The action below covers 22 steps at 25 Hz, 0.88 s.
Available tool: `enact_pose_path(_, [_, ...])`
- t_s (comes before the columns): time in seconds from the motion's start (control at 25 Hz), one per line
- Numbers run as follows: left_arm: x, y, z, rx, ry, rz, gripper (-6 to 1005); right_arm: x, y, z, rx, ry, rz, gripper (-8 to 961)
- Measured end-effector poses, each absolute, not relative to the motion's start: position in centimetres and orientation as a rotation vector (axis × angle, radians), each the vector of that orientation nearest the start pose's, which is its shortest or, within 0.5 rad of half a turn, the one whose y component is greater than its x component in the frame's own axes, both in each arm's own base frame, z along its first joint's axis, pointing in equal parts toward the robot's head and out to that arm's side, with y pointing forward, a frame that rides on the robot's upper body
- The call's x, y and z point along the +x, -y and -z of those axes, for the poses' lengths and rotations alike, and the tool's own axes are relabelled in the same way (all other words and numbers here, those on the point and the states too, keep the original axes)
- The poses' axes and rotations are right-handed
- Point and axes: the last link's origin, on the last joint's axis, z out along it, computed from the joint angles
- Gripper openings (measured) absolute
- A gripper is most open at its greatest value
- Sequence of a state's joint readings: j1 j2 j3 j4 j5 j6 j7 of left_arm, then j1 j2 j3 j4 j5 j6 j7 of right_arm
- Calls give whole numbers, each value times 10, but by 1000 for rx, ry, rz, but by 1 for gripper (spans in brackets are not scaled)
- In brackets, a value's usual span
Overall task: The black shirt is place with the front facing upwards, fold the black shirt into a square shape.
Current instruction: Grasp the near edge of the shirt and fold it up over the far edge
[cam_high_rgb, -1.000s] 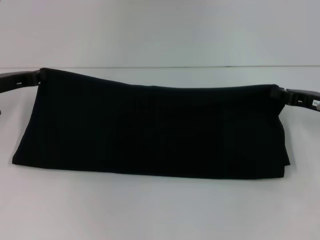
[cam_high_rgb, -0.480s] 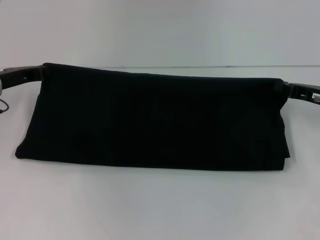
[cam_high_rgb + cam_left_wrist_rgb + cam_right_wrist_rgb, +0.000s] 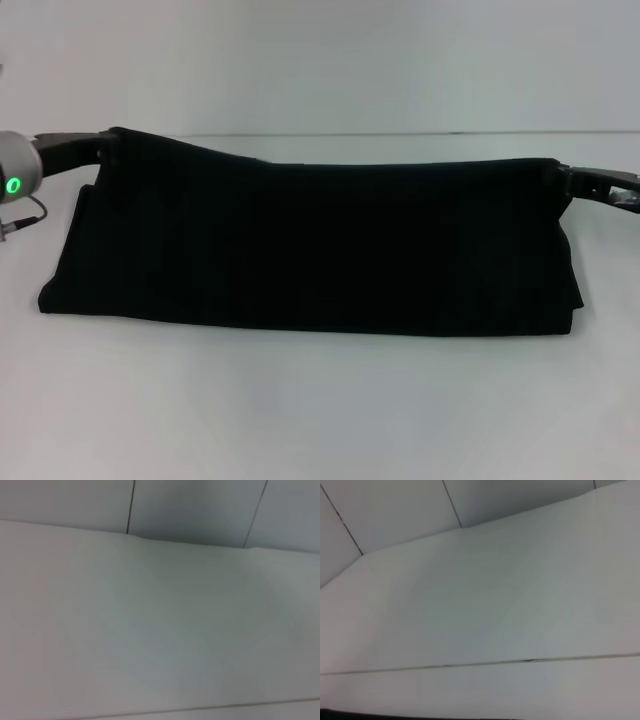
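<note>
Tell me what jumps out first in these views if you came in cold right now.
The black shirt dominates the head view: a wide dark band stretched across the white table, its far edge held up and its near edge lying on the surface. The left hand holds its far left corner and the right hand its far right corner. A green light glows on the left arm at the frame's edge.

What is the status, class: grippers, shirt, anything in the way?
Left gripper and right gripper each hold a top corner of the black shirt, raised between them. Lower edge on the table. No obstruction visible.
</note>
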State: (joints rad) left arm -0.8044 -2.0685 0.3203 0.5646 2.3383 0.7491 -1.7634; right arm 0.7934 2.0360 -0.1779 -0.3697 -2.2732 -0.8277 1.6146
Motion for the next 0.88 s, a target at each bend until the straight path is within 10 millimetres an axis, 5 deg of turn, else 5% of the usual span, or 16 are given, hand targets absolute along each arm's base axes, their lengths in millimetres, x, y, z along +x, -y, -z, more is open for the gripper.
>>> enact_pose_path(0.44, [-292,-458,-44,-1830,1076,411,143,306,-439,-22,-1913,-1160,-509,188])
enact_pose_path(0.6, [-297,-455,-53,-1790,1107,477,242,308,-438,-33,-1909,-1160,-539,437])
enact_pose_path(0.88, [-289,-420,-73,-2002,1167,736,526,302,-409,-64,-2037,-1176,-809,611])
